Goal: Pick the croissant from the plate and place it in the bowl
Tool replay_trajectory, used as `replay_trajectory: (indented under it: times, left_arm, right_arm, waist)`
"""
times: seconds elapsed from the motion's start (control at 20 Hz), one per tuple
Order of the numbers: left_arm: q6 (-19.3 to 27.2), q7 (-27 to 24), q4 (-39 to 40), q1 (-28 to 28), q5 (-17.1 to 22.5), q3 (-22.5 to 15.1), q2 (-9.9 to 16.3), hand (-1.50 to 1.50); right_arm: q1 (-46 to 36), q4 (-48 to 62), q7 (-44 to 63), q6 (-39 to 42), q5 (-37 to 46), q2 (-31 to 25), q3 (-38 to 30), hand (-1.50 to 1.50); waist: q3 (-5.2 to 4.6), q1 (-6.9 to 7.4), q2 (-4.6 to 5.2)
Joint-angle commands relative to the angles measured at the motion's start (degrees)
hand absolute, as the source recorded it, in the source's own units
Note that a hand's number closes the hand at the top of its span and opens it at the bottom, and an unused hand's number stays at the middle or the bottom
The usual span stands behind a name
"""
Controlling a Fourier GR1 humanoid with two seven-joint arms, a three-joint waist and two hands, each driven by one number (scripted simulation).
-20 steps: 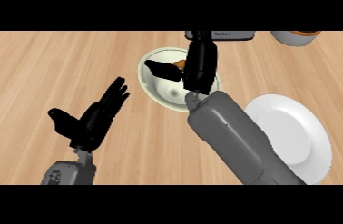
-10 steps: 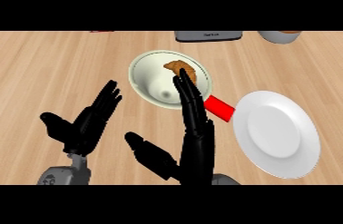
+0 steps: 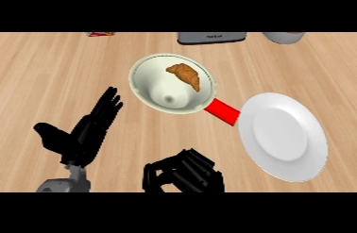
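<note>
- Croissant: golden-brown pastry, lying inside the bowl on the far right part of its inner wall, near the rim. Not on the plate. No hand touches it.
- Bowl: pale, cream-coloured, round, with a red handle jutting from its near right side toward the plate. Sits near the middle of the wooden counter.
- Plate: white, round, nothing on it, to the right of the bowl and nearer the robot; the handle's tip lies just beside its left rim.
- Right hand: black, low in the view at centre, fingers curled inward with nothing between them. Well apart from bowl and plate.
- Left hand: black, at lower left, fingers straight and together, pointing up, thumb spread out to the side. Resting; holds nothing.
- Background items: a dark grey appliance at the far edge, a pale vessel at the far right and a small red and yellow item at the far left; all cut off, so identity is unclear.
- Task status, judged: the placing looks done, croissant in the bowl.
- Risks, judged: the croissant lies high on the sloping wall, so a knock to the bowl or its handle could shift it or tip it out. Any arm sweep across the centre would be the likely cause.
</note>
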Motion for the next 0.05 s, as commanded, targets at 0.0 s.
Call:
replay_trajectory:
  times: [0.0]
  left_arm:
    - [-0.2, -0.1, -0.1, 1.2, 0.0, 0.2, 0.4, 0.0]
  right_arm:
    - [14.6, 0.0, 1.9, -2.4, 1.9, 1.1, 14.8, 1.5]
  waist:
    - [0.0, 0.41, 0.14]
